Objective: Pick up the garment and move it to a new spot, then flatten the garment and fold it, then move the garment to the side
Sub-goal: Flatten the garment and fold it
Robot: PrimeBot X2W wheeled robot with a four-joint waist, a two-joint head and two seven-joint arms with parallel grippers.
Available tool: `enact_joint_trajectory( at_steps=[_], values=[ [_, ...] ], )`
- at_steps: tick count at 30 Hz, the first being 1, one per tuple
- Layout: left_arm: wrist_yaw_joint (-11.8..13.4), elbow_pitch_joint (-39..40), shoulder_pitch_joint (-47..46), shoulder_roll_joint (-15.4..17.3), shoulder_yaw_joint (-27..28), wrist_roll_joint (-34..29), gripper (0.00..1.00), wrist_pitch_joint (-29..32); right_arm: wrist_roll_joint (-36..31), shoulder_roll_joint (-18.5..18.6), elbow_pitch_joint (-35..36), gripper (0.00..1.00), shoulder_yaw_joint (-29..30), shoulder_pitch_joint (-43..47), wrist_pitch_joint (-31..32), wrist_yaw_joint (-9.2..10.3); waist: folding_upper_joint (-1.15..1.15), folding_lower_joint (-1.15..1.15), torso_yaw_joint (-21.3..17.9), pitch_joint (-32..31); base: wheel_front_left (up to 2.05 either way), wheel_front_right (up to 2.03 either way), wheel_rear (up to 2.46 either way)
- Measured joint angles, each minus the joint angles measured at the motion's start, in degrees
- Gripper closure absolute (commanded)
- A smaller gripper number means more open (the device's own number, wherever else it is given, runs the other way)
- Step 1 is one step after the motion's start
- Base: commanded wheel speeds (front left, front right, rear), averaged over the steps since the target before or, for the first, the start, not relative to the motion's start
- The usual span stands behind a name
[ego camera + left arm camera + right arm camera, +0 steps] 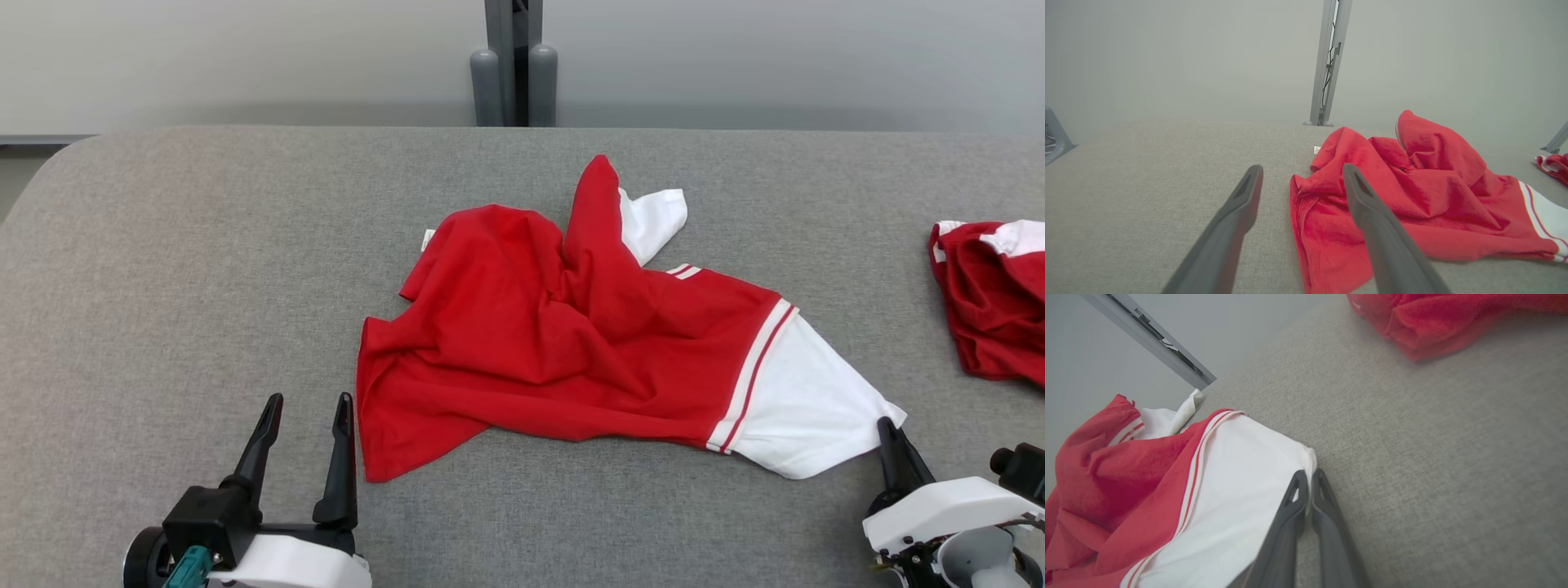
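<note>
**Thin pinch on one corner, the other side not yet caught**

The red-and-white garment [555, 359] lies crumpled on the grey tabletop [163, 245], straight in front of the grey post [514, 73] and between it and the robot. A ridge of red cloth stands up on the side nearest the post.

The right gripper [890, 433], nearer the robot than the post and off to its right, has its jaws pressed together on the very corner of the white sleeve [1241, 477]. In the right wrist view only a sliver of the sleeve's edge sits between the fingertips. The left gripper [310, 402], on the post's left and nearer to it than the right one, stands spread wide with nothing in it. Its inner finger is just beside the red hem corner.

What could go wrong, as I judge it:

- **Slip.** With so little cloth in the bite, a pull or lift could draw the sleeve corner out, most likely when the weight of the whole shirt comes onto it.
- **Bunching.** Hauling by that one corner alone would drag the heap into a rope rather than spread it.
- **Missed hem.** The left fingers straddle mostly bare tabletop, so closing there could catch nothing, or only one layer.
- **Snagging.** A second red garment [992, 294] lies further to the post's right, and a sweep that way might catch it.
</note>
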State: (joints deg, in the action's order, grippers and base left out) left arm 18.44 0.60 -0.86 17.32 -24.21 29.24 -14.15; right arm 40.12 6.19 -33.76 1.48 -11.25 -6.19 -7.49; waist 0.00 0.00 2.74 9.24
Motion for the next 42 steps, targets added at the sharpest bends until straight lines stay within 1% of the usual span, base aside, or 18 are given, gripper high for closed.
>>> enact_joint_trajectory(
  at_steps=[2, 4, 10, 13, 16, 18, 24, 33, 38, 42],
  values=[
    [0.3, 0.3, 0.8, 0.2, 0.1, 0.1, 0.0, 0.0, -2.1, -1.2, 0.9, 0.0, 1.8, 0.5, 1.4, 0.0, 0.0, 0.0, -0.6, -0.4, 0.0, 0.0, 0.0],
    [0.4, 0.4, 1.0, 0.2, 0.1, 0.2, 0.0, 0.1, -2.7, -1.5, 1.2, 0.0, 2.4, 0.6, 1.7, 0.0, 0.0, 0.0, -0.8, -0.5, 0.0, 0.0, 0.0],
    [0.4, 0.6, 3.0, 0.1, 1.0, 2.0, 0.0, 0.0, -7.6, -2.5, 2.6, 0.0, 5.9, 1.8, 3.0, 0.0, 0.0, 0.0, -2.0, -2.1, 0.0, 0.0, 0.0],
    [-0.1, 0.7, 4.8, -0.1, 2.3, 3.3, 0.0, -0.2, -10.0, -3.0, 5.3, 0.0, 6.8, 2.0, 3.2, 0.0, 0.0, 0.0, -3.0, -3.5, 0.0, 0.0, 0.0],
    [-0.2, 1.6, 5.8, 0.1, 3.7, 4.1, 0.0, -0.4, -12.4, -3.1, 8.3, 0.0, 6.5, 1.8, 3.0, 0.0, 0.0, 0.0, -3.7, -4.8, 0.0, 0.0, 0.0],
    [-0.2, 2.3, 6.6, 0.1, 4.7, 4.5, 0.0, -0.5, -15.1, -3.2, 10.4, 0.0, 6.0, 1.6, 2.6, 0.0, 0.0, 0.0, -4.2, -5.8, 0.0, 0.0, 0.0],
    [-0.2, 3.4, 10.2, 0.8, 5.7, 4.7, 0.0, -0.6, -21.6, -3.3, 16.7, 0.0, 3.5, 1.3, 2.6, 0.0, 0.0, 0.0, -5.4, -8.9, 0.0, 0.0, 0.0],
    [-0.6, 5.8, 14.7, 2.2, 7.1, 4.3, 0.0, -0.8, -24.7, -3.4, 24.3, 0.0, 1.3, 6.0, 2.1, 0.0, 0.0, 0.0, -4.5, -11.5, 0.0, 0.0, 0.0],
    [-0.1, 7.5, 17.3, 2.5, 7.6, 3.0, 0.0, -0.8, -26.3, -3.4, 27.6, 0.0, 0.1, 8.8, 2.6, 0.0, 0.0, 0.0, -4.4, -12.3, 0.0, 0.0, 0.0],
    [1.1, 8.7, 18.9, 2.4, 8.7, 2.6, 0.0, -0.8, -25.5, -3.4, 28.9, 0.0, -0.7, 10.2, 2.7, 0.0, 0.0, 0.0, -4.6, -12.6, 0.0, 0.0, 0.0]
  ],
)
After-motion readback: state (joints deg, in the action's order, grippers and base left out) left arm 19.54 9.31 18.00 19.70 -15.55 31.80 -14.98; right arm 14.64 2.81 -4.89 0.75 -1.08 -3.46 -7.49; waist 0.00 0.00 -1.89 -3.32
